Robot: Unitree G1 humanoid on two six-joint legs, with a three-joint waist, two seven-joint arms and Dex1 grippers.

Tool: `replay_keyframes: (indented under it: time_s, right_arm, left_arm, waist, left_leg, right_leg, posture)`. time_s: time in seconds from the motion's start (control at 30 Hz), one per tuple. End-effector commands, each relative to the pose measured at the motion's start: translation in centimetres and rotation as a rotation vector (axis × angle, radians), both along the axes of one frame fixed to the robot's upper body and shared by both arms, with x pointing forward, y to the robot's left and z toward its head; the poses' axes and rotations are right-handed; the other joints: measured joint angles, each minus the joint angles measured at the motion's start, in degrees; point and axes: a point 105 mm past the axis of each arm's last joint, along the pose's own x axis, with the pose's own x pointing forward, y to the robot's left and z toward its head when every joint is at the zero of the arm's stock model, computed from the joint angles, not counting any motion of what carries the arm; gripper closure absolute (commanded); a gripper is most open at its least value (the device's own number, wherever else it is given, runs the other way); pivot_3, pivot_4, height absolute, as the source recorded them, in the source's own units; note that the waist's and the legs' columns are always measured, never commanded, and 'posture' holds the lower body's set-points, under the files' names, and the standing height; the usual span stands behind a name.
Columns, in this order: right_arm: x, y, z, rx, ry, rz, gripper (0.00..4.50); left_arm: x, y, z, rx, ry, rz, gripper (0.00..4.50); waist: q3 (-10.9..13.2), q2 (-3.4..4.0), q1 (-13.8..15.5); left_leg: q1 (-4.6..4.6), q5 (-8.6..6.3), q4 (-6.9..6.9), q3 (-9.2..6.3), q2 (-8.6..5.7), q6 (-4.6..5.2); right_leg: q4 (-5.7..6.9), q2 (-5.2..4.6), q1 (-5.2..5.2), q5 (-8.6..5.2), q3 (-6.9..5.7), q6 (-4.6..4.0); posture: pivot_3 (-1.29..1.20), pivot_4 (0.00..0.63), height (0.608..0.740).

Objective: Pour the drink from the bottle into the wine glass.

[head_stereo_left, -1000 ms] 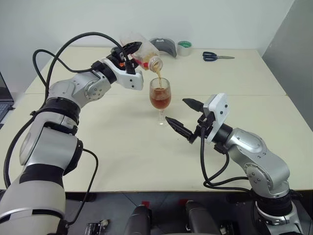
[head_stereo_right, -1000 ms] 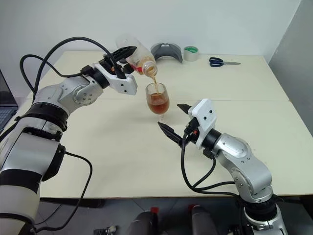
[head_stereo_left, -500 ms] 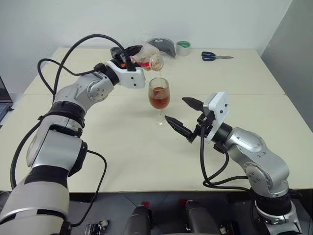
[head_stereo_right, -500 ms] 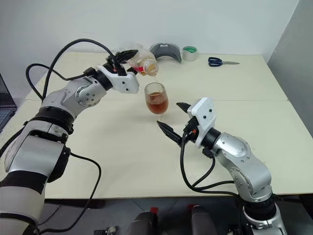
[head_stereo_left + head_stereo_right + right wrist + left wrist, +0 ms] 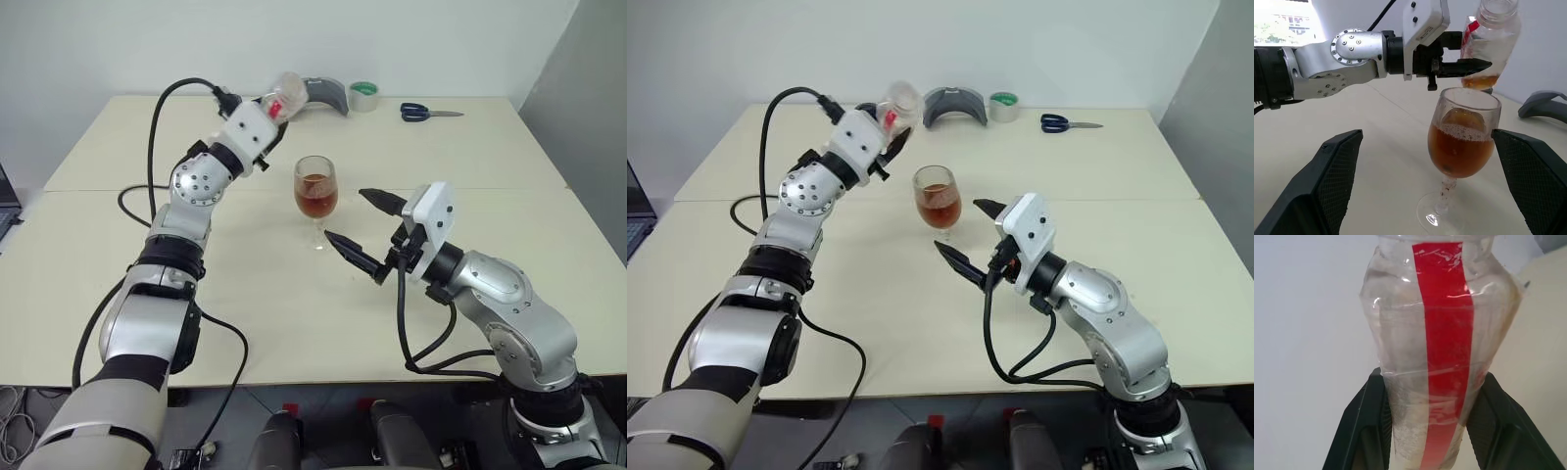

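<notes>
Bottle (image 5: 1490,46) sits upright, clenched in the left end effector (image 5: 277,111), at about ten o'clock from the glass (image 5: 315,192). Drink (image 5: 1462,149) half fills the glass on the worktop (image 5: 470,157). Right end effector (image 5: 364,231) hangs released just beside the stem, at four o'clock.

cream table (image 5: 490,157), white wall (image 5: 147,39)

Both arms wear silver-grey rounded shells with black joint bands and looping black cables. White boxy wrist housings precede each black two-fingered claw: left claw (image 5: 277,106), right claw (image 5: 363,231).
</notes>
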Motion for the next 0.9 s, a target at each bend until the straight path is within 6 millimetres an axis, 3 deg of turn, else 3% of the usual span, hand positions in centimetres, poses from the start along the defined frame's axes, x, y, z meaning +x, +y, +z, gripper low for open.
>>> replay_keyframes:
  time_s: [0.03, 0.17, 0.3, 0.5, 0.83, 0.9]
  right_arm:
    - [-0.7, 0.6, 0.4, -0.038, -0.007, 0.059, 0.0]
    - [-0.6, 1.3, 0.2, -0.076, 0.028, 0.093, 0.0]
    - [0.0, 2.1, 0.3, -0.085, 0.03, 0.095, 0.0]
    - [0.5, 3.6, 0.7, -0.083, 0.02, 0.121, 0.0]
    - [0.8, 4.3, 1.0, -0.084, 0.015, 0.124, 0.0]
    - [0.8, 4.4, 1.0, -0.082, 0.017, 0.125, 0.0]
  left_arm:
    - [-0.8, 3.7, 0.4, -0.182, 0.054, 0.08, 2.81]
    - [-2.2, 7.7, -2.8, -0.32, 0.166, 0.204, 2.81]
    - [-3.8, 9.7, -5.3, -0.401, 0.244, 0.28, 2.81]
    - [-5.2, 11.5, -8.0, -0.487, 0.32, 0.346, 2.81]
    - [-5.7, 12.2, -10.0, -0.512, 0.369, 0.337, 2.81]
    - [-5.8, 12.3, -10.2, -0.508, 0.371, 0.342, 2.09]
  waist:
    - [0.0, 0.0, -0.4]
    - [0.0, 0.0, -0.9]
    - [0.0, -0.01, -0.7]
    - [0.0, -0.03, 0.1]
    - [0.0, -0.04, 0.7]
    - [0.0, -0.04, 0.6]
  left_leg:
    - [0.01, 0.0, 0.0, -0.02, 0.0, 0.0]
    - [0.03, 0.0, 0.01, -0.05, 0.02, 0.0]
    - [0.01, 0.01, 0.03, -0.12, 0.03, -0.01]
    - [0.01, 0.01, 0.03, -0.09, 0.03, -0.02]
    - [0.02, 0.01, 0.01, -0.05, 0.02, -0.01]
    - [0.03, 0.0, 0.01, -0.02, 0.01, -0.01]
  right_leg:
    - [0.01, 0.01, 0.0, 0.0, -0.01, 0.0]
    - [0.04, 0.0, 0.0, 0.0, 0.02, 0.0]
    - [0.03, -0.02, 0.0, 0.0, -0.02, -0.01]
    - [0.02, -0.14, 0.01, 0.01, 0.0, -0.01]
    - [-0.01, -0.13, 0.01, 0.01, 0.01, -0.01]
    - [-0.01, -0.13, 0.01, 0.01, 0.02, -0.01]
  posture:
    - [0.0, 0.15, 0.74]
    - [0.0, 0.15, 0.74]
    - [0.0, 0.15, 0.74]
    - [0.0, 0.15, 0.74]
    - [0.0, 0.15, 0.74]
    - [0.0, 0.15, 0.74]
